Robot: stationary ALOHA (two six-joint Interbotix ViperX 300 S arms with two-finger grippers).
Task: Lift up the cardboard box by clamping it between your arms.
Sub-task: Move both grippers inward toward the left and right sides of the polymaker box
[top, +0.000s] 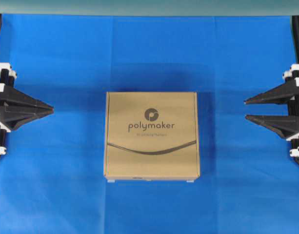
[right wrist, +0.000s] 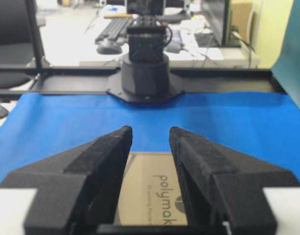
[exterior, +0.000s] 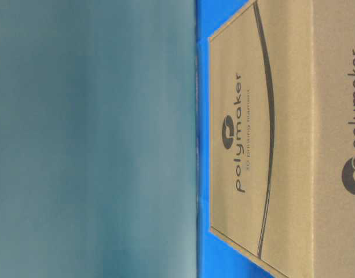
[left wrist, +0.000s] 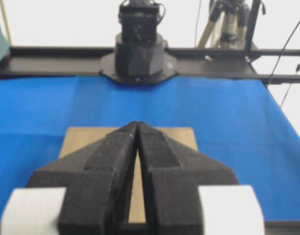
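Left pincer [top: 50, 110]: jaws together, tips meeting in a single point, nothing between them. It sits at the left edge of the surface [top: 56, 195], pointing inward and level.

Right pincer [top: 246, 109]: jaws apart with a clear gap, nothing between them. It sits at the right edge of the surface, pointing inward toward the left pincer.

Cardboard box [top: 151, 135]: it lies flat on the blue surface between the two pincers, well apart from each and touching neither. Its printed face is up, showing "polymaker" lettering, a round logo above it and a curved dark line below it. In each wrist view the box lies ahead of and below the jaw tips, and beyond it stands the base of the opposite arm [left wrist: 138, 46].
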